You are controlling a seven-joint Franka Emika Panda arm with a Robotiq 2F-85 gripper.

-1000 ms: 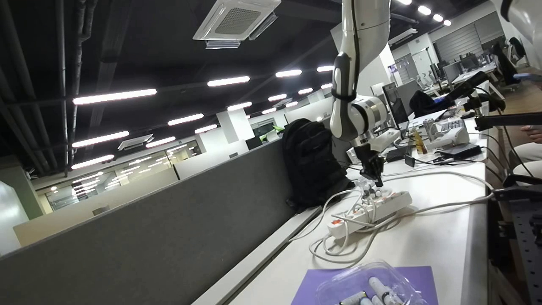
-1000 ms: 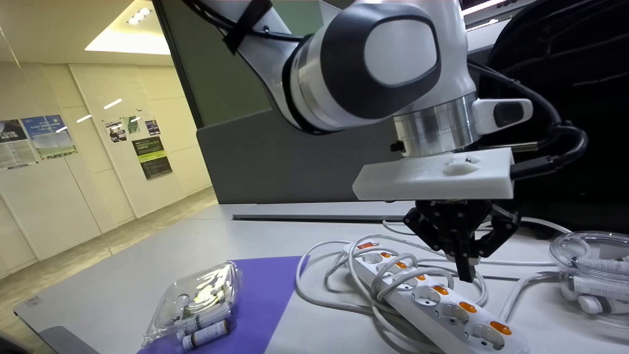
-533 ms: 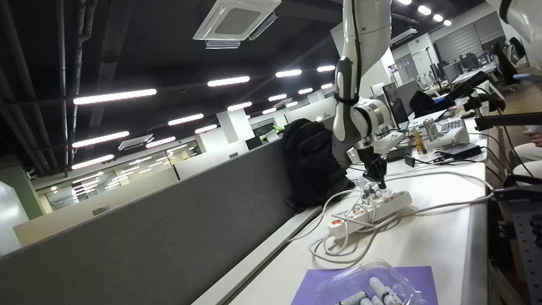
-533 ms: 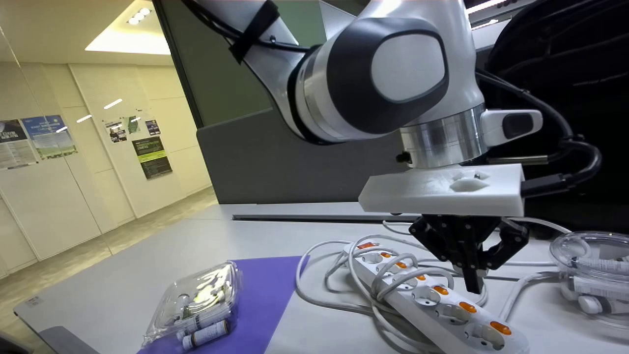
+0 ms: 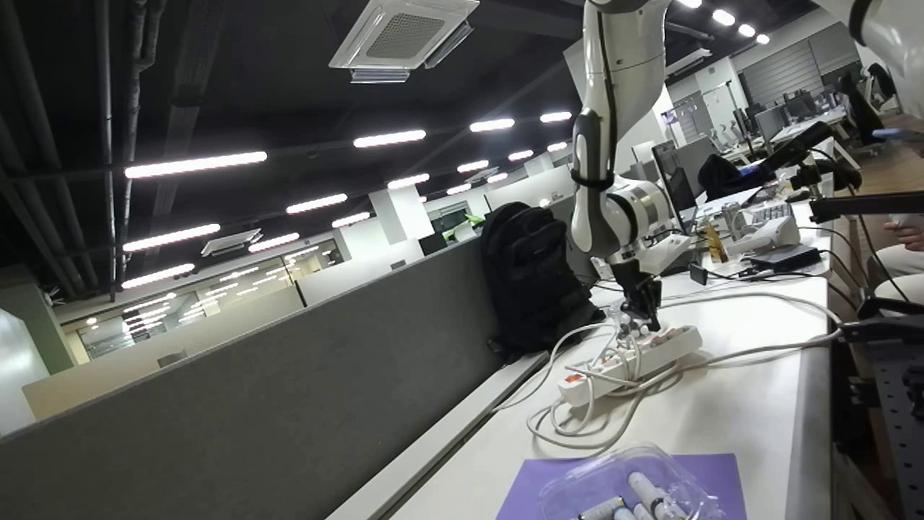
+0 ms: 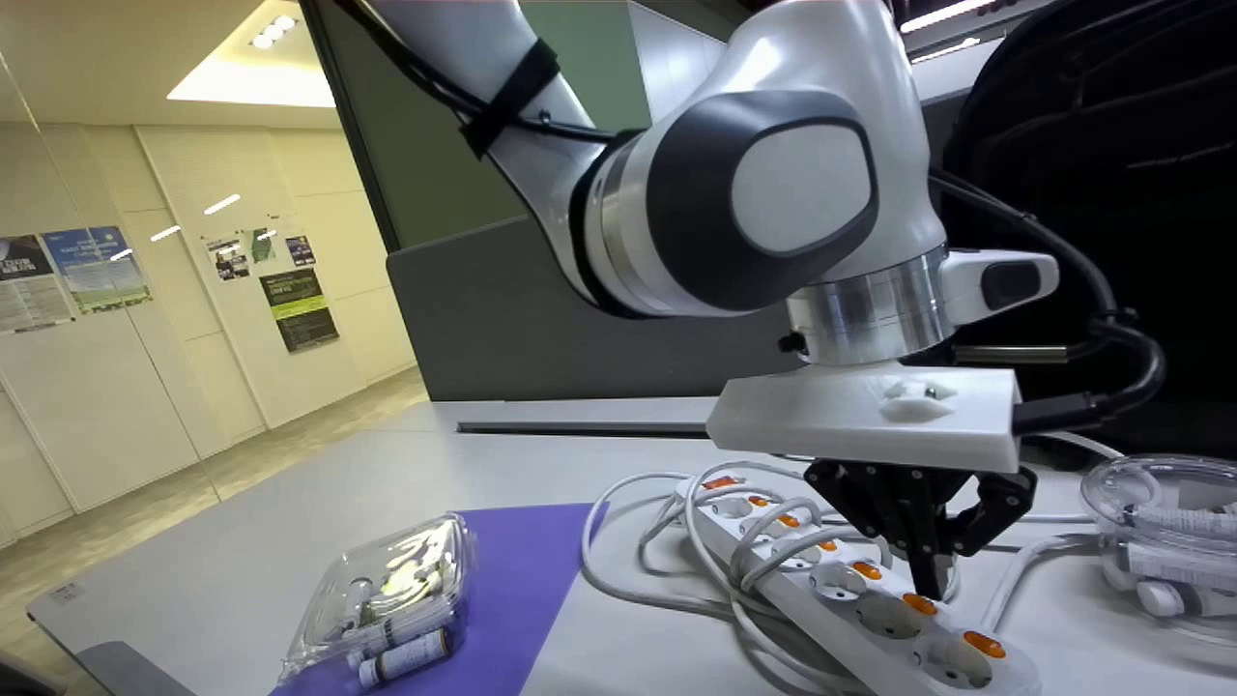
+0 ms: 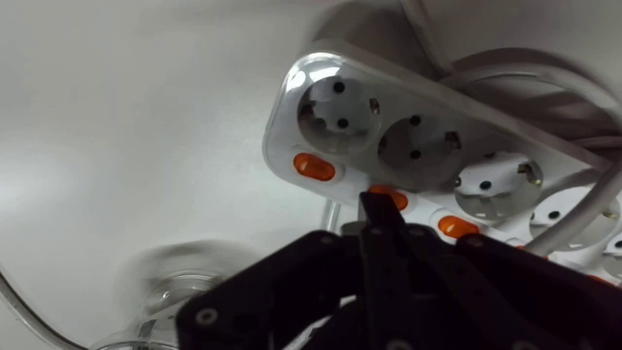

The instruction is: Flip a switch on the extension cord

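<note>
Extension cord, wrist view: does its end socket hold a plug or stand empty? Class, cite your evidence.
Empty: in the end socket of the extension cord, both pin holes and metal contacts lie uncovered.

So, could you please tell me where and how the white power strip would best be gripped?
Probably across the narrow width of the white power strip, from above, at the end nearest the hand. It is a long, straight-sided bar lying face up; that end is uncovered, whereas the white cable loops over its middle. The hand looks shut and would need opening first.
</note>
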